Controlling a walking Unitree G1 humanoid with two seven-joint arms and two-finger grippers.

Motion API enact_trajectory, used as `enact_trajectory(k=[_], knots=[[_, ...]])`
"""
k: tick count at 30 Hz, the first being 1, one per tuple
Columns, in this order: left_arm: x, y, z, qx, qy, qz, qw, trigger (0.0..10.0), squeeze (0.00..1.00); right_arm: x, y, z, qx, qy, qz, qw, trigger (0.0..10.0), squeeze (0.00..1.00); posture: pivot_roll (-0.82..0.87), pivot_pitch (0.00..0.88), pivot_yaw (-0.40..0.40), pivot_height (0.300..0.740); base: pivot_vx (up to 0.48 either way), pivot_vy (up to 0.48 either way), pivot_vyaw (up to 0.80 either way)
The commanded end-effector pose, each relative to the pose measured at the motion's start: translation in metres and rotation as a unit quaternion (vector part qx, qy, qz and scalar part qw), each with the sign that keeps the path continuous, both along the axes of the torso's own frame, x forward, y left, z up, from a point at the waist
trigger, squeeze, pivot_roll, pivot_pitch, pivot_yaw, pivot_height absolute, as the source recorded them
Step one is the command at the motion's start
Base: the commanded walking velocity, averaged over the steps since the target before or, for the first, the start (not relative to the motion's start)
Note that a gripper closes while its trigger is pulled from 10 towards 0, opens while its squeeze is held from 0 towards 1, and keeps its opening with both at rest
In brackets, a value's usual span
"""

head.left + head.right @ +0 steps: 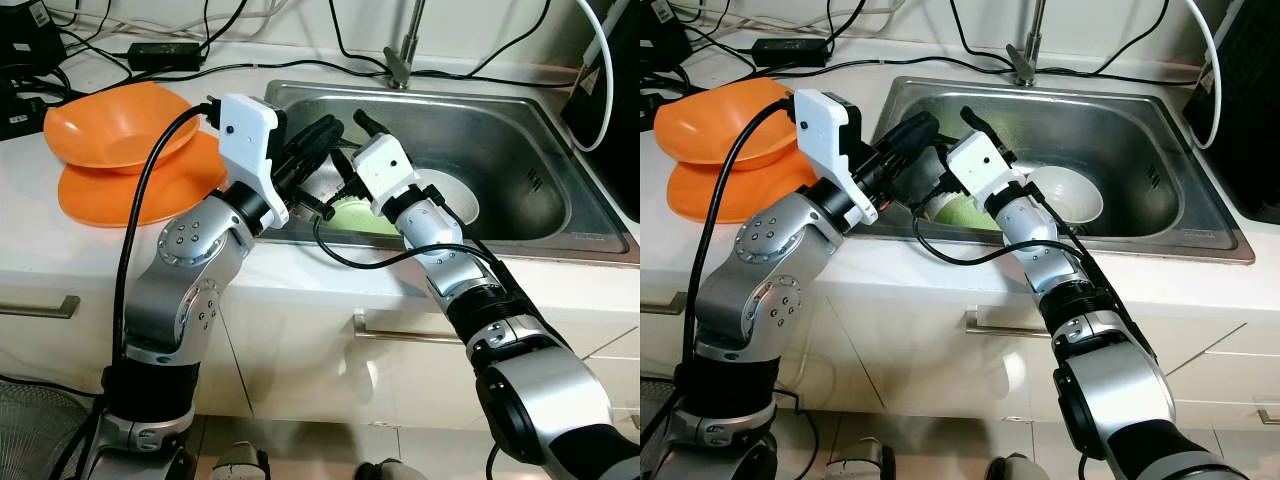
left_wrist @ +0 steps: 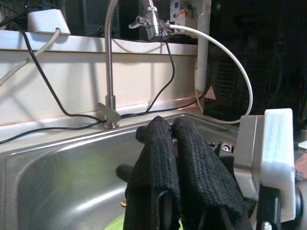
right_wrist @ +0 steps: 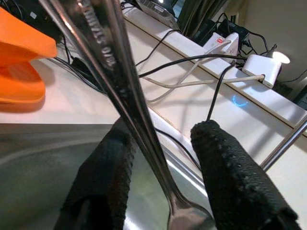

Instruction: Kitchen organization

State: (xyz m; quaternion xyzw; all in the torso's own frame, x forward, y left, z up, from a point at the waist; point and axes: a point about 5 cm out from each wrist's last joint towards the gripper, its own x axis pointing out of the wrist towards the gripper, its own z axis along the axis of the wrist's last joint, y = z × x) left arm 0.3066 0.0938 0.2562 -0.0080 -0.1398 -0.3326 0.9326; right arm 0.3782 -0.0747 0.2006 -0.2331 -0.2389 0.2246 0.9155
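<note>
Two grippers are over the steel sink point(image 1: 520, 190) right now, meeting above its left half. Left gripper point(image 2: 165, 132) has its black fingers pressed together with a steel utensil between them, pointing across the basin toward the faucet point(image 2: 109, 72). Right gripper point(image 3: 160, 158) has its fingers spread, and the utensil point(image 3: 120, 91) runs between them — long handle slanting up close to the wrist camera, the wider end down between the fingers. The handle lies against one finger, but I can't tell whether it's pinched there too. Below the grippers, a green plate point(image 1: 362, 216) lies on the sink floor, with a white bowl point(image 1: 455, 198) just beside it on the robot's right. Over on the counter point(image 1: 30, 220), left of the sink, sit stacked orange dishes point(image 1: 120, 140).
</note>
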Motion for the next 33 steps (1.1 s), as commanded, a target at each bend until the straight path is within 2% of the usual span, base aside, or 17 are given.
enact_trajectory(k=[1, 24, 25, 33], knots=[[-0.0026, -0.0036, 0.0059, 0.008, -0.016, -0.005, 1.0, 10.0, 0.0, -0.0001, -0.001, -0.0032, -0.001, 0.007, -0.002, 1.0, 0.0, 0.0, 0.08, 0.072, -0.013, 0.718, 0.0, 0.0, 0.0], [-0.0015, -0.0027, 0.0094, 0.005, -0.019, 0.0, 1.0, 10.0, 0.0, -0.0006, 0.0005, -0.0056, -0.005, 0.014, 0.005, 1.0, 0.0, 0.0, 0.08, 0.072, -0.01, 0.718, 0.0, 0.0, 0.0], [-0.0006, -0.0021, 0.0095, 0.002, -0.019, 0.003, 1.0, 10.0, 1.0, -0.0006, 0.0005, -0.0053, -0.004, 0.013, 0.005, 1.0, 0.0, 0.0, 0.08, 0.072, -0.01, 0.718, 0.0, 0.0, 0.0], [0.0017, 0.0003, 0.0099, -0.008, -0.019, 0.014, 1.0, 10.0, 1.0, -0.0003, 0.0003, -0.0047, 0.0, 0.014, 0.003, 1.0, 0.0, 0.0, 0.08, 0.072, -0.011, 0.718, 0.0, 0.0, 0.0]])
